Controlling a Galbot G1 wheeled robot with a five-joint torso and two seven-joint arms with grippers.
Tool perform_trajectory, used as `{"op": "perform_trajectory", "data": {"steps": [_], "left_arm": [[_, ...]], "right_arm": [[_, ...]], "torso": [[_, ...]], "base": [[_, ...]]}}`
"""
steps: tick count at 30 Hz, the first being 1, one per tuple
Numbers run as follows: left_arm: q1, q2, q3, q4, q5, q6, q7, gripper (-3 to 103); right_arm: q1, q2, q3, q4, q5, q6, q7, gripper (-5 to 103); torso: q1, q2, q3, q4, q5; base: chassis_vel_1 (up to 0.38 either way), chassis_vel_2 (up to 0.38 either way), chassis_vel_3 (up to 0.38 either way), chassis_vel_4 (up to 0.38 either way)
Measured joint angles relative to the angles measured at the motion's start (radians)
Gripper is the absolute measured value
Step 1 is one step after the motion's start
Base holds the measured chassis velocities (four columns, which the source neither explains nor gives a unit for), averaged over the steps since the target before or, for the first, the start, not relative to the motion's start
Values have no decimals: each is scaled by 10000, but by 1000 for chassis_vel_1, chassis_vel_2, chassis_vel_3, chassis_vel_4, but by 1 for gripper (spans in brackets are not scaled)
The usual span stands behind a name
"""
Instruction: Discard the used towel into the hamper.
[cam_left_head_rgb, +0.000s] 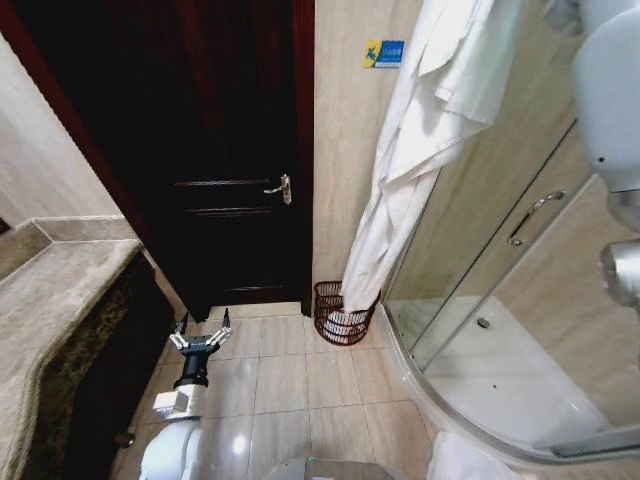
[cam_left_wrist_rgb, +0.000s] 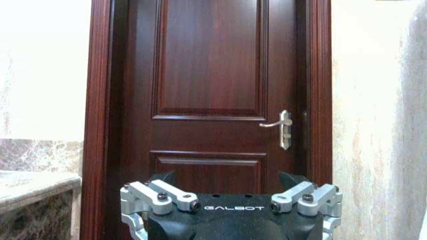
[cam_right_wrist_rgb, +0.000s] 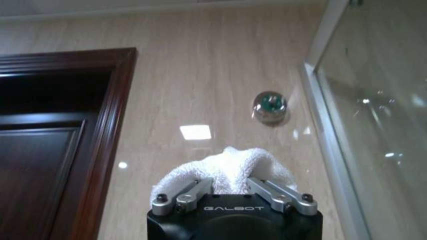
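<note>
White terry towel (cam_right_wrist_rgb: 230, 170) is bunching between the right gripper (cam_right_wrist_rgb: 230, 192) fingers, which are clamping it. Left gripper (cam_left_head_rgb: 201, 335) is hanging open at seven o'clock; the hamper (cam_left_head_rgb: 343, 313) is sitting floor-level by the door (cam_left_head_rgb: 200, 150).

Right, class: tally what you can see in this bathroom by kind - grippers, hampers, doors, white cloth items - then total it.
Grippers: 2 (left gripper, right gripper)
Hampers: 1 (hamper)
Doors: 1 (door)
White cloth items: 2 (towel, cloth on the floor)
Total: 6
</note>
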Motion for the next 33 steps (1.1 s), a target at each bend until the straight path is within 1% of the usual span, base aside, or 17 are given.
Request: {"op": "perform_trajectory", "data": {"steps": [6,14,20,33], "left_arm": [[88,1,42,-23,27,-156,62,100],[155,-58,-41,31,25,-408,142,100],[233,-54,-145,46,-2,-545,229,100],[380,-87,-296,19,-123,-779,269,100]], "right_arm": [[-37,139,-5,119,18,-64,57,8],[386,517,-222,-336,28,-84,34,8],[615,667,-388,-599,-39,-177,-155,8],[661,696,-464,-772,-61,-179,-185,8]], "torso": [[-1,0,0,0,-3],[0,0,0,2,-4],[0,0,0,0,-1],[0,1,0,1,-2]], "base": [[0,0,0,0],[0,0,0,0],[-37,42,43,-31],[-72,68,74,-66]]}}
